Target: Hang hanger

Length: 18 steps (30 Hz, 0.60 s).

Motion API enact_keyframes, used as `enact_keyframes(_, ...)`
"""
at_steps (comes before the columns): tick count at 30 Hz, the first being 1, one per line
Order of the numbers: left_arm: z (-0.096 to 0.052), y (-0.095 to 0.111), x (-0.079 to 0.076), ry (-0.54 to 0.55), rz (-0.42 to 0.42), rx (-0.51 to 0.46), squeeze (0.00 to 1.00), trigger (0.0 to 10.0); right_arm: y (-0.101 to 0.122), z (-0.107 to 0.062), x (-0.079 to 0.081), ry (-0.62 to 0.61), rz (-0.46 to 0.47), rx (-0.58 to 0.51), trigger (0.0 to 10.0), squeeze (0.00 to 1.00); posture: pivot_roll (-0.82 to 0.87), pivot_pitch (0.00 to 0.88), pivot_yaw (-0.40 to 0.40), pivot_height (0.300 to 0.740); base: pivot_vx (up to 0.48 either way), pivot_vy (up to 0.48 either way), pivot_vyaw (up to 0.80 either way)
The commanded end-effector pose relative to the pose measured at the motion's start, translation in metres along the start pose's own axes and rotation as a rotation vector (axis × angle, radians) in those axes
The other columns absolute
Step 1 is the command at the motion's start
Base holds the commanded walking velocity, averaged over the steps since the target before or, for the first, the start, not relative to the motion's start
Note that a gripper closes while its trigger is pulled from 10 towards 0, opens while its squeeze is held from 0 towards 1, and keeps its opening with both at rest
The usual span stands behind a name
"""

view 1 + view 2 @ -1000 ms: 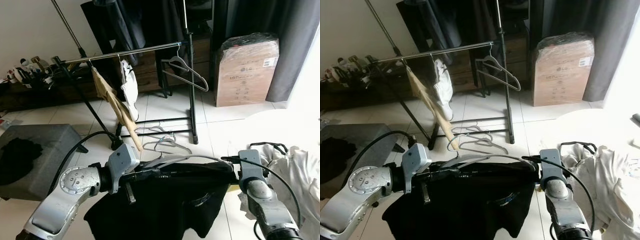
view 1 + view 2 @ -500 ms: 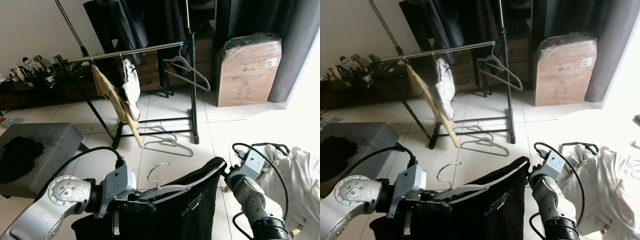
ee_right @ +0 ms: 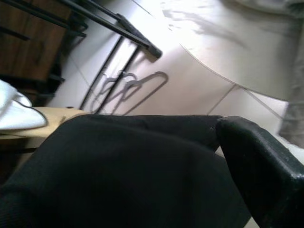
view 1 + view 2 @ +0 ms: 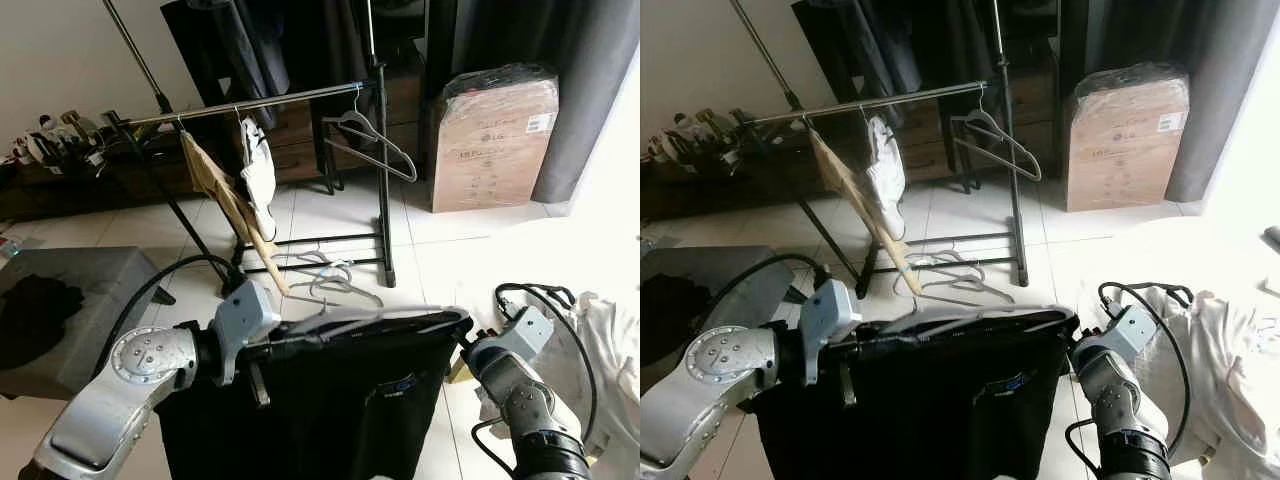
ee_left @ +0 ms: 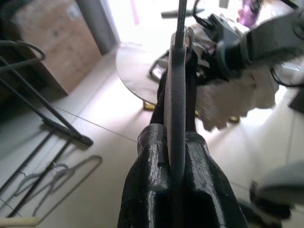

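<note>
Hanger point(image 4: 375, 322), grey and carrying a black garment point(image 4: 340, 410), is stretched level between our two hands, well short of the clothes rail point(image 4: 250, 104) that stands beyond them. Our left hand point(image 5: 176, 156) is clamped shut on the hanger's grey bar near one end; our right hand point(image 4: 466, 338) sits at the far shoulder, against the black cloth, and we cannot tell whether its fingers are closed on anything.

We judge the main risk to be the garment sliding off the hanger's sloped arm as we lift toward the rail, since the cloth is only draped and the right side's hold is uncertain. A second risk is the hook: we cannot make out which way it points, and a turned hook would miss the rail. The rail beyond our hands already carries a tan garment point(image 4: 225, 205), a white garment point(image 4: 259, 172) and an empty hanger point(image 4: 370, 142), so a wide swing could snag them. Spare hangers point(image 4: 330, 280) lie on the floor under the rail, just past our hands.

The left wrist view shows the grip itself, both black fingers point(image 5: 152, 180) pinching the bar edge-on, which the head views leave unclear. The head views give the rail's height and the free stretch between the white garment and the empty hanger.
</note>
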State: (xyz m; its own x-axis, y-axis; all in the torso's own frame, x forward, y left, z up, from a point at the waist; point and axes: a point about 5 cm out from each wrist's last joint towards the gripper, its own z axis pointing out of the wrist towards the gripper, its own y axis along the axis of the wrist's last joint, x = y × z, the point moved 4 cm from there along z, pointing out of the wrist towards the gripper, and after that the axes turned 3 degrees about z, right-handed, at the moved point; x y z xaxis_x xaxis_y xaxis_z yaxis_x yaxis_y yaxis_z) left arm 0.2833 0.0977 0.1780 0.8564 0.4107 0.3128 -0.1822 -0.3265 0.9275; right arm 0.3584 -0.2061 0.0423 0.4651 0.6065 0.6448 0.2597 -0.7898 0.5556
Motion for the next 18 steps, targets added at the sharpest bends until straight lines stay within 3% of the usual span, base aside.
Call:
enact_keyframes(1,-0.014,0.036,0.025,0.102,0.068,-0.137,0.0,0.0,-0.007,0.001,-0.015,-0.057,0.035,0.017,10.0,0.0,-0.14,0.12,0.165,0.74,0.0,0.0,0.0)
enact_keyframes(6,-0.016,0.04,0.021,0.068,0.006,-0.163,0.0,0.0,0.006,0.001,-0.016,-0.057,0.023,-0.039,10.0,0.0,-0.14,0.12,0.166,0.74,0.0,0.0,0.0)
enact_keyframes(9,-0.022,0.037,0.015,-0.008,-0.037,-0.131,0.0,0.0,0.014,0.001,-0.025,-0.101,-0.159,-0.058,10.0,0.0,-0.14,0.12,0.165,0.74,0.0,0.0,0.0)
enact_keyframes(12,-0.021,0.034,0.023,0.052,-0.023,-0.113,0.0,0.0,0.013,0.001,-0.021,-0.072,-0.199,-0.045,10.0,0.0,-0.14,0.118,0.164,0.74,0.0,0.0,0.0)
enact_keyframes(15,-0.014,0.025,0.032,0.15,0.038,-0.07,0.0,0.0,0.011,0.001,-0.007,-0.005,-0.254,-0.056,10.0,0.0,-0.14,0.117,0.165,0.74,0.0,0.0,0.0)
enact_keyframes(18,-0.008,0.021,0.046,0.316,-0.002,-0.1,0.0,0.0,0.0,-0.002,0.014,0.115,-0.317,-0.032,10.0,0.0,-0.14,0.116,0.166,0.74,0.0,0.0,0.0)
